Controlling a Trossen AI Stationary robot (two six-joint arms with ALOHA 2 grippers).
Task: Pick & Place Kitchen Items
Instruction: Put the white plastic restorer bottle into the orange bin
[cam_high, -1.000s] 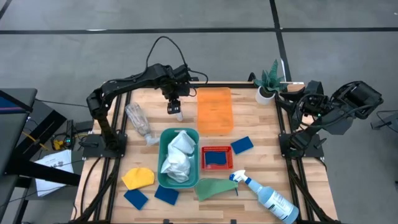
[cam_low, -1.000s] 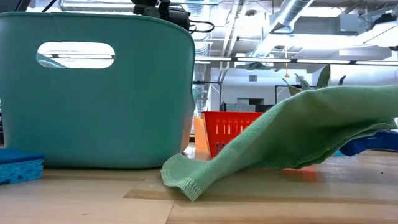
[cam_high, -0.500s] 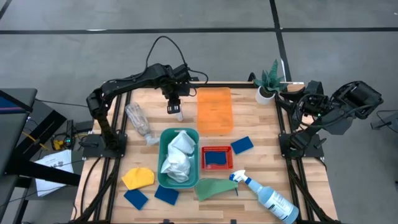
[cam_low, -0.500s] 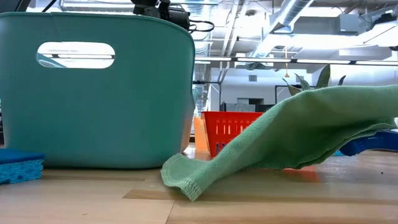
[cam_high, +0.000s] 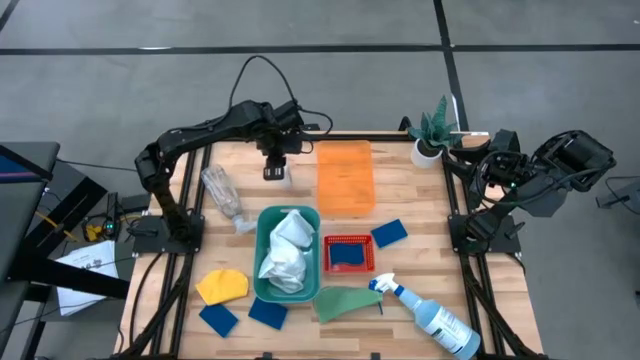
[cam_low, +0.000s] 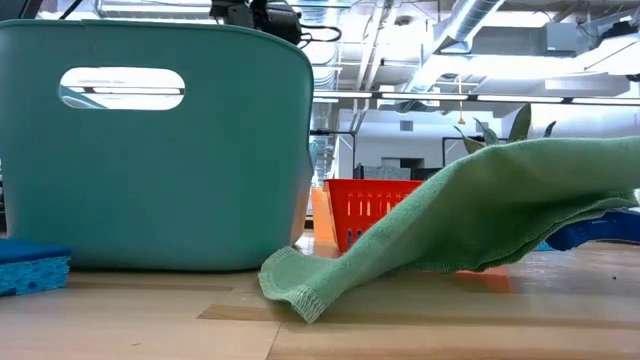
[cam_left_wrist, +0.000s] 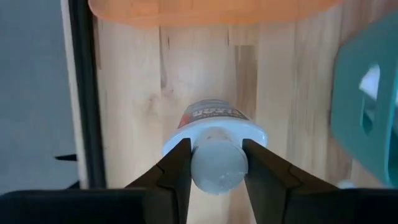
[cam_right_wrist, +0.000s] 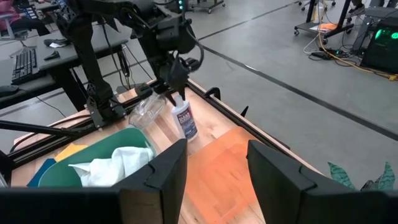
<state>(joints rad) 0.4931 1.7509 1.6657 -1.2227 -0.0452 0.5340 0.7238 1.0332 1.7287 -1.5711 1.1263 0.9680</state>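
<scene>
The left gripper (cam_left_wrist: 214, 165) has its two fingers pinched on the cap of the small white bottle (cam_high: 283, 176). In the view from above, the bottle sits at about eleven o'clock on the table (cam_high: 430, 215), just left of the flat orange lid (cam_high: 345, 177). From the right wrist view the bottle (cam_right_wrist: 185, 119) hangs a bit tilted under the gripper (cam_right_wrist: 174, 79), with its bottom close to the wood. I cannot tell if it still touches.

The step in hand looks like lifting the bottle to carry it to a bin. To do it well, I think the arm should go straight up first. The grip is only on the round cap, so the bottle could swing or slip. A slow, steady lift would keep it safe.

The teal tub (cam_high: 288, 252) sits near the middle of the table with the white cloths (cam_high: 286, 247) inside. The little red basket (cam_high: 349, 254) stands right beside it at three o'clock.

The right gripper (cam_right_wrist: 211, 165) waits high at the two o'clock corner. Its fingers are spread apart and hold nothing.
</scene>
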